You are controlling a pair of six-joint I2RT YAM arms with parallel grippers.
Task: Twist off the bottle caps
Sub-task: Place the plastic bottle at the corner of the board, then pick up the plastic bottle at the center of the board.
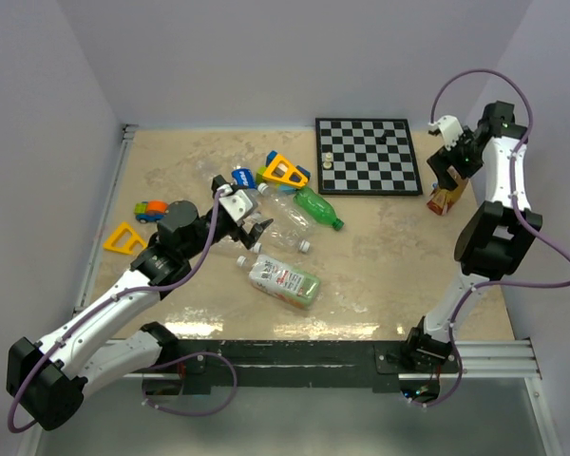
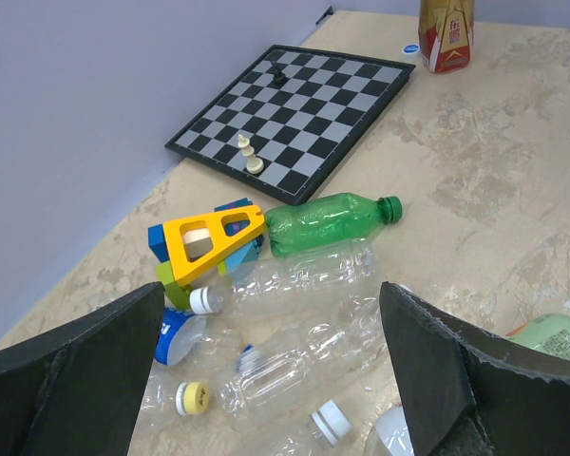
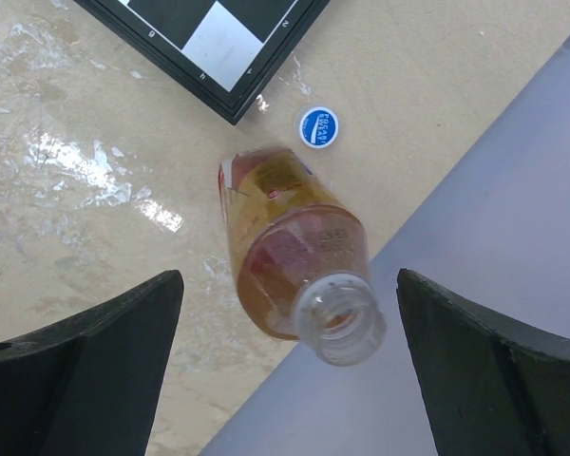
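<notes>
One uncapped amber bottle (image 3: pixel 299 261) near the wall (image 3: pixel 513 190), blue cap (image 3: pixel 317 126) beside.

Tabletop (image 1: pixel 389 256): chessboard (image 1: pixel 368 155) at 1 o'clock, chess pieces (image 1: pixel 328 160) on it. Upright bottle (image 1: pixel 445 198) at the board's 4 o'clock, loose cap (image 3: pixel 318 126) between them. Bottle heap (image 1: pixel 290 223) at centre, labelled bottle (image 1: pixel 285 281) at its 6 o'clock, toy car (image 1: pixel 152 210) at its 9 o'clock.

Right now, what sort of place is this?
Probably a robot lab cell: a table boxed by plain walls, the left arm and right arm bolted to a metal rail, plus a chessboard.
</notes>
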